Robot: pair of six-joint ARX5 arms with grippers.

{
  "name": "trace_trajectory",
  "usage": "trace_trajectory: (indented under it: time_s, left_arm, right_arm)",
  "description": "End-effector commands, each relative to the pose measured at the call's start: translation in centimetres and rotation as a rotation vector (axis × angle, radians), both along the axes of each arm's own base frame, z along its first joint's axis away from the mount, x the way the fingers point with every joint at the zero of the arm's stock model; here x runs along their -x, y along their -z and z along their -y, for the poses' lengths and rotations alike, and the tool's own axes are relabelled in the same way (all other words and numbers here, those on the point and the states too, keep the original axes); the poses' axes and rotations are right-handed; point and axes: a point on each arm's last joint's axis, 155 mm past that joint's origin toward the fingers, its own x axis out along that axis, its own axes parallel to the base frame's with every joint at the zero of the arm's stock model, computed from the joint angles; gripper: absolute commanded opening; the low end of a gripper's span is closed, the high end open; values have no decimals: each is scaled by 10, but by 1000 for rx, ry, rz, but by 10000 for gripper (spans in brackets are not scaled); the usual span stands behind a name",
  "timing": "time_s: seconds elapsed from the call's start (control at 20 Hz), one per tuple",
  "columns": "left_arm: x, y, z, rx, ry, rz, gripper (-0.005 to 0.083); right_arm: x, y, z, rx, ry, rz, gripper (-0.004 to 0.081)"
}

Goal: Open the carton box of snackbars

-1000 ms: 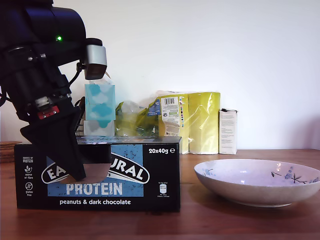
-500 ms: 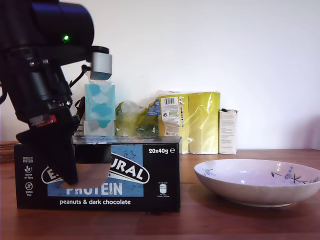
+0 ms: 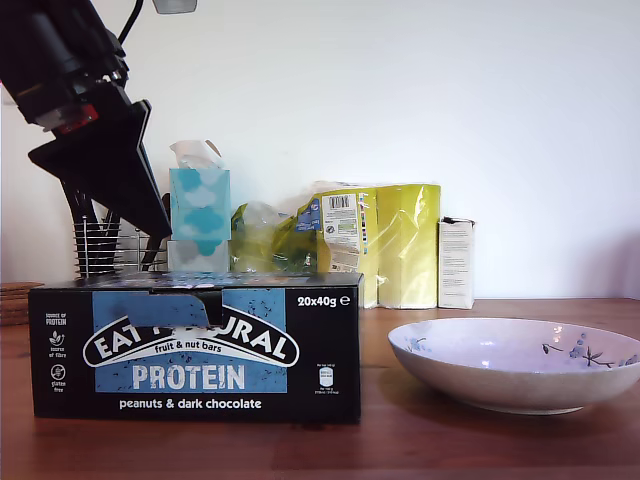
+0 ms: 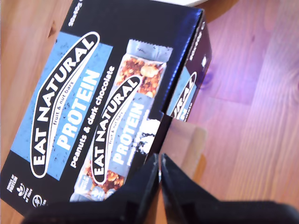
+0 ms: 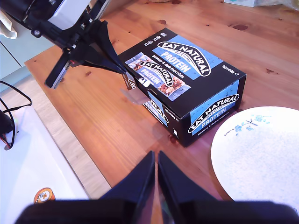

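The carton box (image 3: 195, 345) stands on the wooden table at the exterior view's left, its lid down. A small flap (image 3: 165, 308) stands a little out of the blue front panel. It shows brown in the first wrist view, as the flap (image 4: 184, 149) beside the box top (image 4: 84, 107). My first gripper (image 3: 160, 225) hangs shut and empty above the box's back left part in the exterior view, clear of it. Its fingertips (image 4: 160, 173) meet with nothing between them. My second gripper (image 5: 155, 163) is shut and empty high above the table, looking down on the box (image 5: 187, 88) and the first gripper (image 5: 122, 71).
A wide floral bowl (image 3: 515, 365) sits to the exterior view's right of the box. Behind stand a light-blue tissue box (image 3: 200, 215), yellow wrapped packs (image 3: 385, 245), a narrow white carton (image 3: 456, 262) and a wire rack (image 3: 110, 250). The table's edge (image 5: 70, 140) shows in the second wrist view.
My first gripper has lifted from in front of the box's front panel to above the box. The flap it held pulled open has swung back up near the panel.
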Motion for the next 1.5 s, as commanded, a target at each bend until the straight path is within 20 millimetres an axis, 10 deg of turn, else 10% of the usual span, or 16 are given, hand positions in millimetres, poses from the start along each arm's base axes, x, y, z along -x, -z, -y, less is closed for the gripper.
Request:
trace_trajectory:
  time_s: [0.0, 0.1, 0.2, 1.45]
  left_arm:
    - [6, 15, -4, -35, 15, -31, 48]
    - [5, 14, -3, -50, 54, -7, 364]
    - [-5, 9, 2, -52, 83, 53, 486]
    - [-44, 36, 4, -180, 88, 149, 483]
  right_arm:
    - [-1, 3, -1, 6, -7, 2, -13]
    - [-1, 3, -1, 6, -7, 1, -13]
    - [-1, 3, -1, 6, -7, 1, -13]
    - [-2, 2, -2, 2, -8, 8, -13]
